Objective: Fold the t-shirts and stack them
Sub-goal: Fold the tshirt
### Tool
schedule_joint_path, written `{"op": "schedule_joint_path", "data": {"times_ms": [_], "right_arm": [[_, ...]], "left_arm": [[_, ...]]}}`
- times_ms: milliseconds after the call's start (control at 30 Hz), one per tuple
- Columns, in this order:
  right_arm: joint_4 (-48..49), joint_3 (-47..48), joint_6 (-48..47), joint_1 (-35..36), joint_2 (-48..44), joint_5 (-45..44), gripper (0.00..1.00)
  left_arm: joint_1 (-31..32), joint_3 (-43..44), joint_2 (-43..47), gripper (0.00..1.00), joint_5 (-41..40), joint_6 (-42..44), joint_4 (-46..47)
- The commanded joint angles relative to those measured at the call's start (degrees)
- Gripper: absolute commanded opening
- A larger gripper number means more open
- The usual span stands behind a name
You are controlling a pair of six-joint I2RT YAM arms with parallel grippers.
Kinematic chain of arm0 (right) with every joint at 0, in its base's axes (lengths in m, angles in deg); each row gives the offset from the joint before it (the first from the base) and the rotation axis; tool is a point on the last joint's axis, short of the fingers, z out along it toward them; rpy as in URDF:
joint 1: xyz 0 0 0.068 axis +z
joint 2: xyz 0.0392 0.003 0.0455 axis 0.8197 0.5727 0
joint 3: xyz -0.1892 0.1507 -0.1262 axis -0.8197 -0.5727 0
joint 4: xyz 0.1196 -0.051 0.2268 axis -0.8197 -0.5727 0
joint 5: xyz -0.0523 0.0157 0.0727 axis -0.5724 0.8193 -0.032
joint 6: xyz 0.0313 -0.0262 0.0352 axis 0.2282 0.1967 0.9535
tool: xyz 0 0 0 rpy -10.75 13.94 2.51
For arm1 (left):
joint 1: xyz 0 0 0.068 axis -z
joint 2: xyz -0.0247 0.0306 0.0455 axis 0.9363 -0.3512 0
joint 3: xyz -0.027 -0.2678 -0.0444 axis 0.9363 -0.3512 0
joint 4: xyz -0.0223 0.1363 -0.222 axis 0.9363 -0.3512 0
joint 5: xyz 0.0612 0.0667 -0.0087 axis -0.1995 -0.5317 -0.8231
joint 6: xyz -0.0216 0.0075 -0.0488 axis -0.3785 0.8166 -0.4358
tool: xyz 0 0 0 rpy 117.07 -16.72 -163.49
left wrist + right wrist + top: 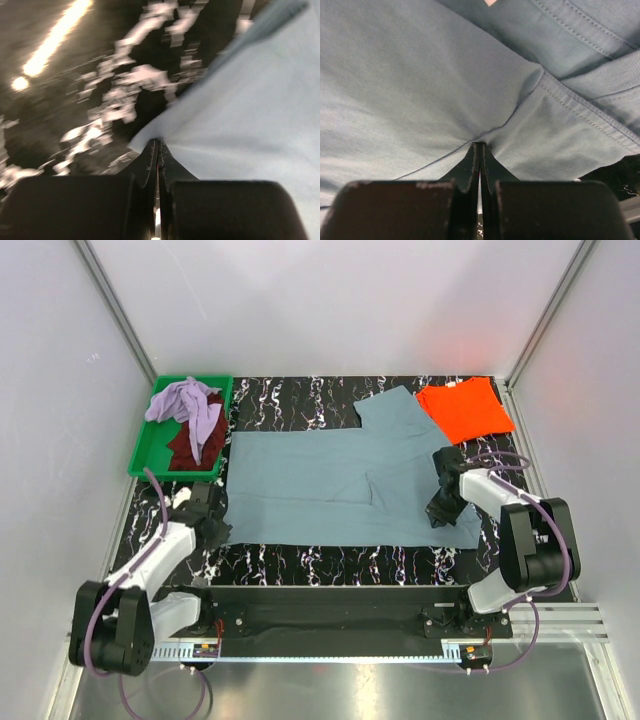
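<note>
Top external: left gripper (222, 531) clamps blue-grey t-shirt (320, 480) at near-left corner; right gripper (440, 518) clamps its right side.

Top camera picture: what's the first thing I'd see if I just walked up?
The big blue-grey t-shirt spread out across the middle, with the left gripper and right gripper each pinching an edge. Next, the bright orange t-shirt folded at the far right corner, and the green tray far left.
</note>
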Motion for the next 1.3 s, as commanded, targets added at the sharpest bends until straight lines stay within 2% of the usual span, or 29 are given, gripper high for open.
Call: {"op": "schedule_joint_path", "data": {"times_ms": [0,200,333,400,533,667,800,933,1067,1133,1267], "right_arm": [[-3.01,-2.80,0.86,0.01,-2.70,-2.72,0.00],[-3.54,-5.35,1.91,0.10,-7.53,-0.27,0.00],[-3.80,-5.71,2.18,0.10,-9.65,-0.08,0.00],[-4.33,-4.57,1.31,0.01,-10.35,-0.43,0.00],[-3.46,-1.93,-1.15,0.10,-11.58,1.14,0.02],[0.15,-0.44,-2.12,0.10,-11.33,3.78,0.02],[4.96,2.02,-3.70,0.10,-7.02,5.80,0.01],[6.22,3.34,-4.76,0.10,-0.78,6.33,0.00],[5.43,2.03,-3.62,0.10,2.65,4.76,0.00],[3.23,1.50,-2.75,0.10,3.44,3.70,0.00],[1.21,-0.17,-0.99,0.10,4.59,1.42,0.00]], "left_arm": [[-0.27,-1.31,5.27,0.00,-9.19,-4.44,-9.89],[0.43,-1.58,13.89,0.00,-10.34,-9.91,-14.99],[0.52,3.69,14.95,0.00,-10.08,-7.02,-16.23],[0.52,7.37,15.30,0.04,-9.46,-3.86,-16.14],[0.52,9.07,16.79,0.13,-3.15,2.83,-10.36],[0.52,3.62,18.73,0.13,8.08,3.01,1.83],[0.52,-0.86,16.19,0.12,10.92,0.65,8.63],[0.43,-3.15,9.08,0.08,15.76,1.34,14.87],[0.43,-4.38,5.99,0.00,12.80,-1.01,10.94],[0.43,-5.08,6.16,0.00,8.92,-2.69,7.00],[0.43,-7.63,7.56,0.00,5.14,-6.12,5.48]]}}
